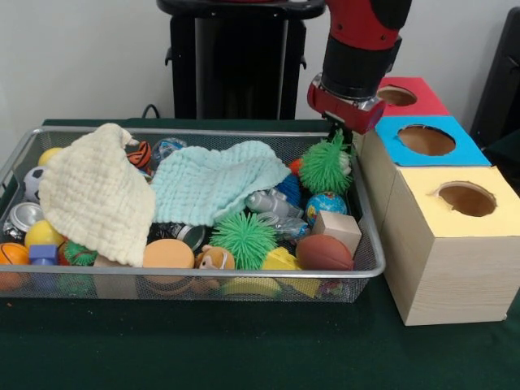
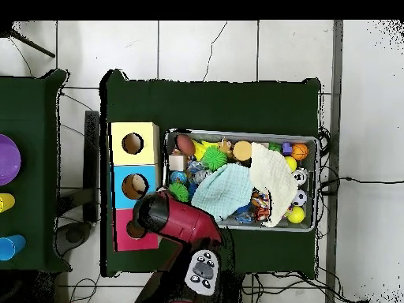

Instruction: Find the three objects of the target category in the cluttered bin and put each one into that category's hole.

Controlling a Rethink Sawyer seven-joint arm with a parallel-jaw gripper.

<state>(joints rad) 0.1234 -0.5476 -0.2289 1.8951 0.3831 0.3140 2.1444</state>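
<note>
In the front view the red and black arm (image 1: 357, 49) comes down at about one o'clock from the middle of the wire bin (image 1: 370, 244), and its gripper (image 1: 337, 134) sits right on top of a green spiky ball (image 1: 325, 165) in the bin's far right corner; the fingers are buried in the spikes, so whether they are spread or closed on the ball cannot be told. A second green spiky ball (image 1: 244, 239) lies near the bin's front wall, toward six o'clock from the light blue cloth (image 1: 215, 183), which is draped over the middle of the clutter. A cream cloth (image 1: 93, 195) covers the left part, at nine o'clock. Around the front ball lie an orange disc (image 1: 168, 254), a brown ball (image 1: 324, 253), a wooden cube (image 1: 336, 228) and a small globe ball (image 1: 326, 205). Just beside the bin at three o'clock stands a row of three boxes, each with a round hole in its top: the yellow-topped box (image 1: 455, 236) nearest, the blue-topped box (image 1: 426, 140) behind it, and the red-topped box (image 1: 406, 96) farthest. In the overhead view the boxes stand at nine o'clock from the bin (image 2: 241, 139), yellow (image 2: 132, 144) at the top, blue (image 2: 134, 185) in the middle and red (image 2: 126, 233) lowest, partly hidden by the arm (image 2: 177, 221). One green spiky ball (image 2: 180, 192) shows near the arm's end, the other (image 2: 213, 158) at one o'clock from it; the gripper itself is hidden beneath the arm.
</note>
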